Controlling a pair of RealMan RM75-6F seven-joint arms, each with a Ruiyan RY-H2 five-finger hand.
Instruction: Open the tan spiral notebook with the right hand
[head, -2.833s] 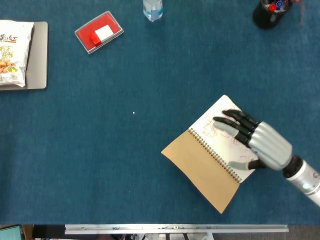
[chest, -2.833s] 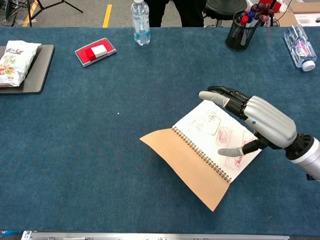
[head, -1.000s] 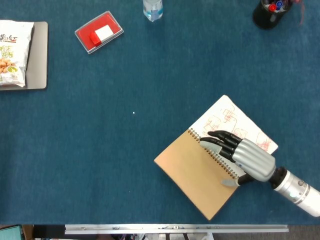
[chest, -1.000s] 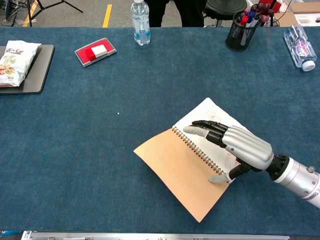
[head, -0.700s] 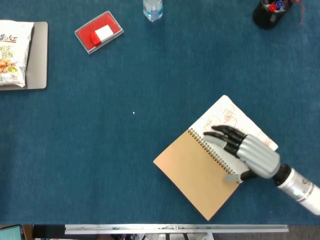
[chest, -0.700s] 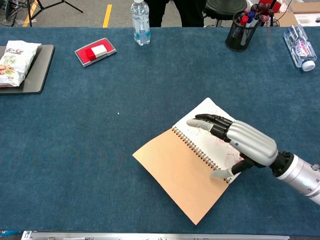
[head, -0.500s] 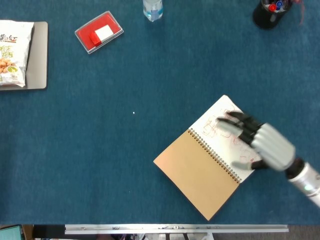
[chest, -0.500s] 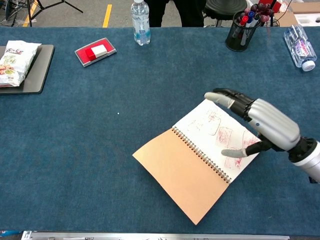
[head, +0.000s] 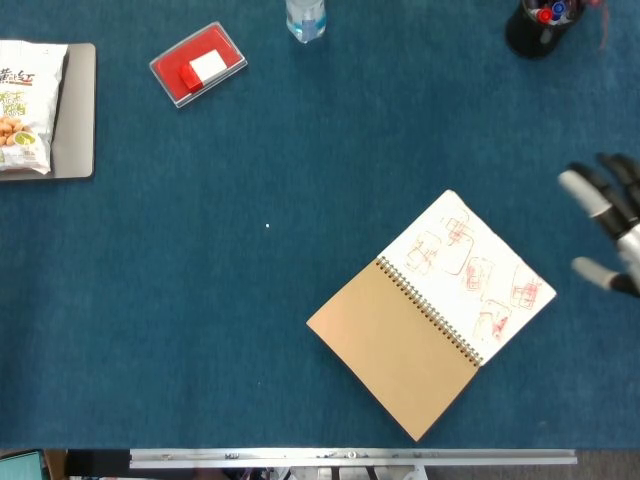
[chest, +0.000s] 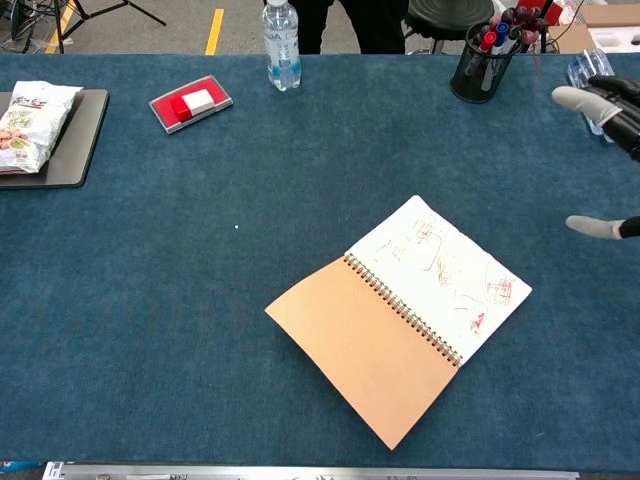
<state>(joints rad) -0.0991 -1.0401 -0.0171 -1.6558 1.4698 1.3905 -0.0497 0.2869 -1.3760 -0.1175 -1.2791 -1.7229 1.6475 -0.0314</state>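
1. Notebook (head: 432, 313) lying open and flat on the blue table (head: 250, 300), tan cover folded out to the lower left, white page with red sketches to the upper right
2. Right hand (head: 612, 232) at the right edge, well apart from the notebook, fingers spread, holding nothing

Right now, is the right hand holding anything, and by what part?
Nothing. The right hand is at the frame edge, fingers apart, clear of the tan spiral notebook, which lies open on the table. Left hand isn't visible.
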